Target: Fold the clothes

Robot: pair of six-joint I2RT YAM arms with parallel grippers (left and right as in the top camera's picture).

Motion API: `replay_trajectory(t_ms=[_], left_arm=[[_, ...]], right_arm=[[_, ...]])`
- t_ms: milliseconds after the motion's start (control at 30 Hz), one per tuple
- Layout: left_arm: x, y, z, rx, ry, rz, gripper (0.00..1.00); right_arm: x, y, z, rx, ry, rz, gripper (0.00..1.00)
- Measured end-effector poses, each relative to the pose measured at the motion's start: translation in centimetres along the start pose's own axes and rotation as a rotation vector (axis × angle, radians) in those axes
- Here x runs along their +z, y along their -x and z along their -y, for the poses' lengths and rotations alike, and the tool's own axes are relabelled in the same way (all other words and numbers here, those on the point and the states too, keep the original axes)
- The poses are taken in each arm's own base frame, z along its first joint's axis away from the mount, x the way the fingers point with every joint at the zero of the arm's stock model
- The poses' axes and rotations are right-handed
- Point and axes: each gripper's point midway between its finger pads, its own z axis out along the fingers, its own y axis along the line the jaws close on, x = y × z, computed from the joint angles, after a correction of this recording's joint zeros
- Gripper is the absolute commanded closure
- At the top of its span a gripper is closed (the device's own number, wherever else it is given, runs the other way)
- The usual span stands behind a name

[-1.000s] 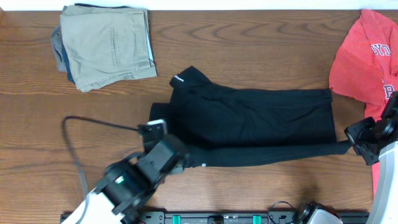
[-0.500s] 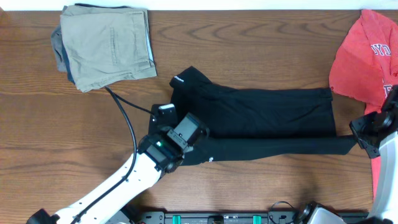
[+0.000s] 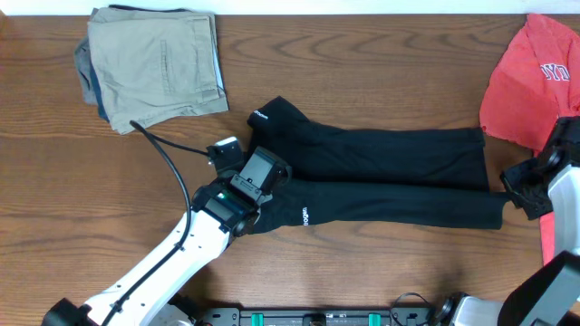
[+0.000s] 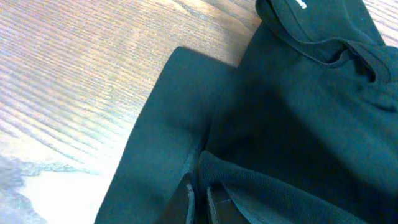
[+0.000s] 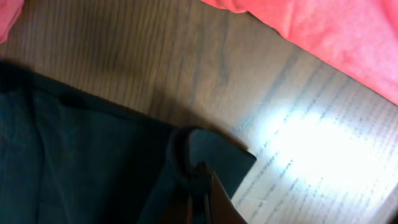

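Observation:
The black garment (image 3: 390,172) lies stretched left to right across the middle of the wooden table, a small white logo near its left end. My left gripper (image 3: 270,192) is shut on the fabric at that left end; in the left wrist view the fingertips (image 4: 199,194) pinch a raised fold of the black cloth (image 4: 298,112). At the garment's right end my right gripper (image 3: 507,192) is shut on it, and the right wrist view shows the jaws (image 5: 203,182) closed on a bunched corner of black cloth (image 5: 93,143). The red tee (image 3: 526,81) lies at the far right.
A folded pile of khaki and blue clothes (image 3: 154,59) sits at the back left. A black cable (image 3: 168,158) loops from the left arm across the table. The red tee's edge (image 5: 323,31) lies close behind the right gripper.
Both grippers have moved toward the back of the table, carrying the near edge of the black garment. Its near strip now lies closer against the far one.

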Motion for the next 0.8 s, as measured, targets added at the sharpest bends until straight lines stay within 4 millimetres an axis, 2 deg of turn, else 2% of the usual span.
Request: replay_trajectory(t_ms=[133, 200, 233, 267, 367, 467, 567, 633, 800], left_arm=[[0.9, -0.1, 0.5, 0.001, 0.003, -0.002, 0.91], [1.5, -0.1, 0.9, 0.006, 0.001, 0.001, 0.76], [1.8, -0.1, 1.1, 0.008, 0.001, 0.003, 0.64], [2.1, -0.1, 1.3, 0.010, 0.001, 0.005, 0.51], [3.2, -0.2, 1.6, 0.024, 0.010, 0.005, 0.43], [3.7, -0.4, 1.2, 0.085, 0.029, -0.007, 0.32], [3.4, -0.4, 0.6, 0.150, 0.043, -0.025, 0.25], [2.7, 0.4, 0.7, 0.166, 0.028, -0.028, 0.25], [-0.2, 4.5, 4.2, 0.153, -0.161, -0.002, 0.25]], right_arm=[[0.9, -0.3, -1.2, -0.026, 0.005, -0.004, 0.98], [1.2, -0.4, -2.0, -0.044, 0.018, 0.004, 0.93], [1.3, -0.5, -2.5, -0.050, 0.025, 0.009, 0.89], [1.3, -0.5, -2.8, -0.052, 0.031, 0.013, 0.76], [1.4, -0.4, -3.7, -0.073, 0.050, 0.031, 0.29], [1.3, -0.3, -4.2, -0.111, 0.067, 0.040, 0.02], [0.9, -0.5, -4.1, -0.169, 0.062, 0.020, 0.01], [-0.1, -0.3, -4.3, -0.203, 0.061, 0.010, 0.01], [-3.9, 0.7, -7.5, -0.328, 0.195, 0.004, 0.03]])
